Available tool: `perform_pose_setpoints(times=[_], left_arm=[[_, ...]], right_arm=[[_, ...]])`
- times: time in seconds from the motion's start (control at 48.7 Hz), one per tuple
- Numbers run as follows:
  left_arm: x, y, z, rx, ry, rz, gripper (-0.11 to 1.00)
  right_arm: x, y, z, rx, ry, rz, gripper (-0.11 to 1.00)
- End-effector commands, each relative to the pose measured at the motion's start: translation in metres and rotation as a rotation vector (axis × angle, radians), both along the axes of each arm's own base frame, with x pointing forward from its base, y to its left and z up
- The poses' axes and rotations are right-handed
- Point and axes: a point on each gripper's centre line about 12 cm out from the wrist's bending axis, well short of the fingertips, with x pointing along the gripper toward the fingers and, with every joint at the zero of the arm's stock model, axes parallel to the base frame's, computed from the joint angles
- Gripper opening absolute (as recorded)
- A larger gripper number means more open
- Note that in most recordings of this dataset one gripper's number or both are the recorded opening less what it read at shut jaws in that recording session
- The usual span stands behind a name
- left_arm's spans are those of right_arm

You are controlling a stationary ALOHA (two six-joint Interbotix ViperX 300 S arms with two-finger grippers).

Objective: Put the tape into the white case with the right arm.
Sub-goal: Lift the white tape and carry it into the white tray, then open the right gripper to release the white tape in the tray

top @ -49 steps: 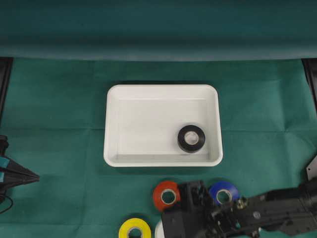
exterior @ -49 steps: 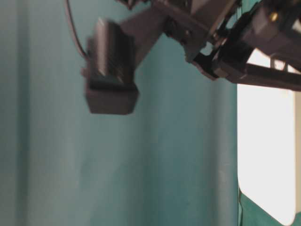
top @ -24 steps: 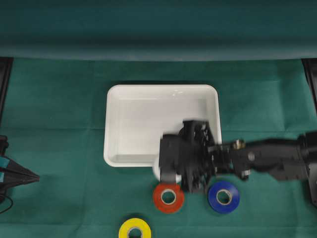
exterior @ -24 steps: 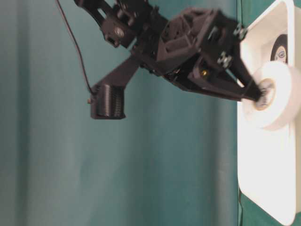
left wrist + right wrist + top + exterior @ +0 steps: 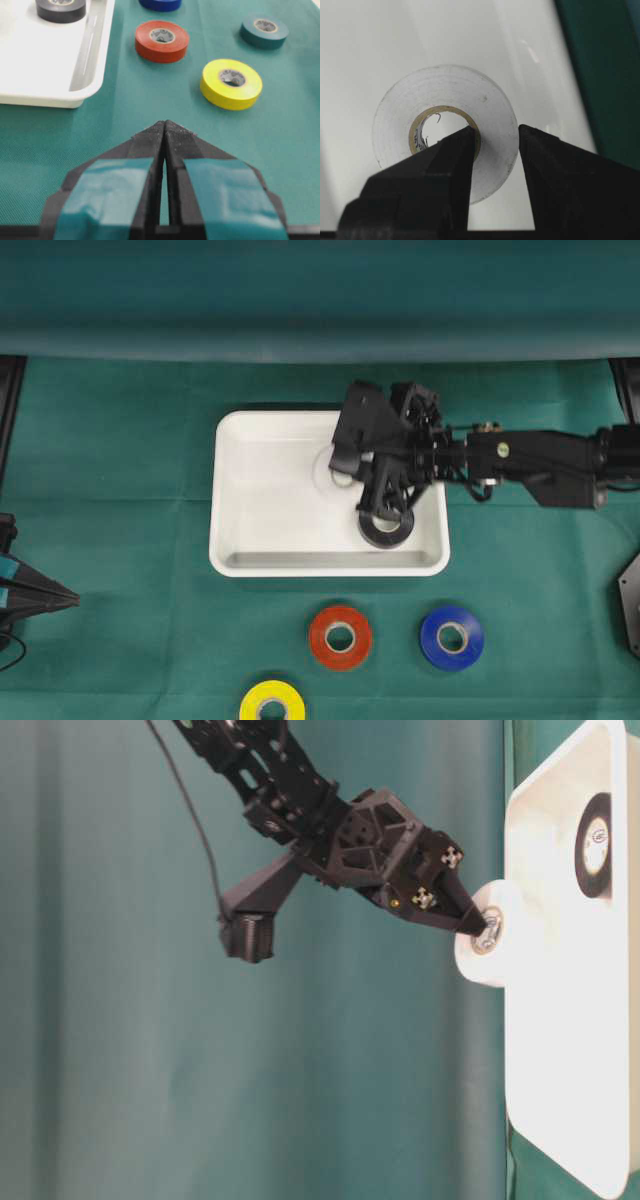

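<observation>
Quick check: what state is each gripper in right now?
Left gripper: shut, holding nothing.
Right gripper: shut on the white tape, over the white case.

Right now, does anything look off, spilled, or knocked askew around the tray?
Nothing stands out. The right hand grips the white tape roll by its wall, above the white case. The black roll lies flat inside. Red, blue, yellow and teal rolls lie flat on the cloth.

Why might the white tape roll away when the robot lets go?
The white tape is a round ring, pinched by its wall in the right gripper, so landing edge-on it might roll. The white case has a raised rim, likely stopping it.
</observation>
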Motion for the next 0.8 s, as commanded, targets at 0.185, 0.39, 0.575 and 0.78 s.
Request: perform_pose_setpoints(times=[0.185,0.39,0.575,0.78], left_arm=[[0.002,0.0,0.005,-0.002,-0.006,0.002,0.0],[0.002,0.0,0.005,-0.002,-0.008,0.002,0.0],[0.002,0.0,0.005,-0.002,-0.006,0.002,0.0],[0.002,0.0,0.005,-0.002,-0.008,0.002,0.0]], right_arm=[[0.004,-0.03,0.009,-0.024,-0.083,-0.021,0.01],[0.003,-0.031,0.006,-0.036,-0.069,-0.011,0.01],[0.004,-0.03,0.002,-0.032,-0.074,-0.002,0.01],[0.004,-0.028,0.001,-0.03,-0.09,0.014,0.01]])
